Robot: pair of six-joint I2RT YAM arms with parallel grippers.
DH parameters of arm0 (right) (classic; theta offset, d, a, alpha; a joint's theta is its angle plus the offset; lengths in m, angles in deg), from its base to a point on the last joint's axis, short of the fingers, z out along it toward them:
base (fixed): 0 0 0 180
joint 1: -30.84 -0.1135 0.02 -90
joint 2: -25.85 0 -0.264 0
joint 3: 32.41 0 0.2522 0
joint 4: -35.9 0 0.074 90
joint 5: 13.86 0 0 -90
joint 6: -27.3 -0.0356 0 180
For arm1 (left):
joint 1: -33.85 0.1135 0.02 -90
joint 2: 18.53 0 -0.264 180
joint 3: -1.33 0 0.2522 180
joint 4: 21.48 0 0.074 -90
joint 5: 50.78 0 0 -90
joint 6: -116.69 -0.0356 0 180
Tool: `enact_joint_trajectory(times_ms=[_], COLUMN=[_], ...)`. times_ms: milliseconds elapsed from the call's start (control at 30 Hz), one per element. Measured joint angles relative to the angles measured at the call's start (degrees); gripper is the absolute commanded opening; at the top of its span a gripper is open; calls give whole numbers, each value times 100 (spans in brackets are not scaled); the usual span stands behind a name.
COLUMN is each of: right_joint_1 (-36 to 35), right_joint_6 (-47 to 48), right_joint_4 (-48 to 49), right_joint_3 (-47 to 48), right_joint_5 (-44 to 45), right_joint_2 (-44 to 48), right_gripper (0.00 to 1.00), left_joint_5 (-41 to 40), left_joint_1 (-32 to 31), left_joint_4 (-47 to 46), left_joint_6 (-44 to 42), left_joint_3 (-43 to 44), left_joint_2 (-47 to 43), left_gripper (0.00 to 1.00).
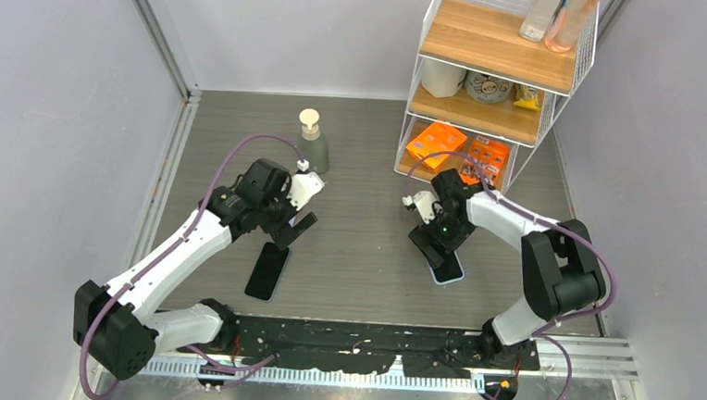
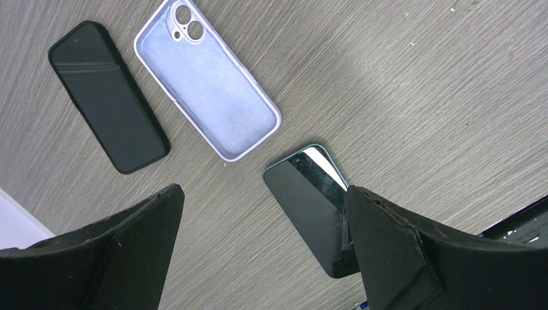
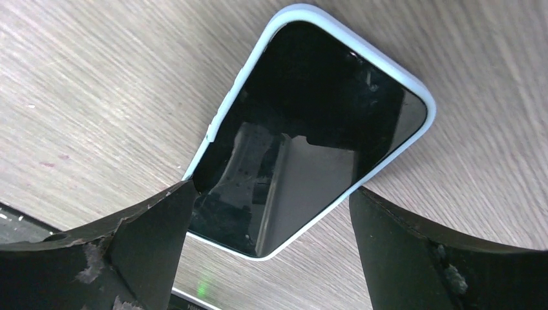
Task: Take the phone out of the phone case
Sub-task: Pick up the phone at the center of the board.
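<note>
From the left: my left gripper (image 1: 290,229) hangs with its fingers spread wide and empty, just on the near side of the grey-green pump-top soap bottle (image 1: 313,147). Farther from the bottle toward the arm bases, a bare black slab of a phone (image 1: 268,271) lies flat on the grey wood-grain tabletop (image 1: 370,164). That arm's wrist camera also shows an empty lilac silicone case (image 2: 207,77), which I cannot place against the bottle. Well to the right of the bottle and nearer the arm bases, the black-screened phone (image 3: 310,123) sits face up, seated in its pale blue soft-rimmed case (image 3: 223,113). My right gripper (image 3: 271,188) hovers over one end of it, fingers wide apart on either side, holding nothing. I judge the phone stiff and fairly dense, its glass front slick and the part most liable to crack, while the case looks pliable and grippy. The rim along the long edges, or a corner to peel back, seems the place to bite, not the screen. Lying flat, it offers little edge to get under.
</note>
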Motion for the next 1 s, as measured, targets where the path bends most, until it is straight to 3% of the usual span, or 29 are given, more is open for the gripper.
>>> enact_joint_trajectory(times_ms=[500, 1000], right_joint_1=[15, -31], right_joint_6=[214, -400], right_joint_4=[-358, -446], right_joint_3=[280, 564], right_joint_5=[-726, -734], right_joint_2=[-356, -610], right_gripper=[95, 95], left_joint_5=[0, -92], left_joint_1=[0, 0], left_joint_4=[-2, -7], left_joint_6=[-2, -2], left_joint_3=[-42, -42], left_joint_2=[39, 116], left_gripper=[99, 100])
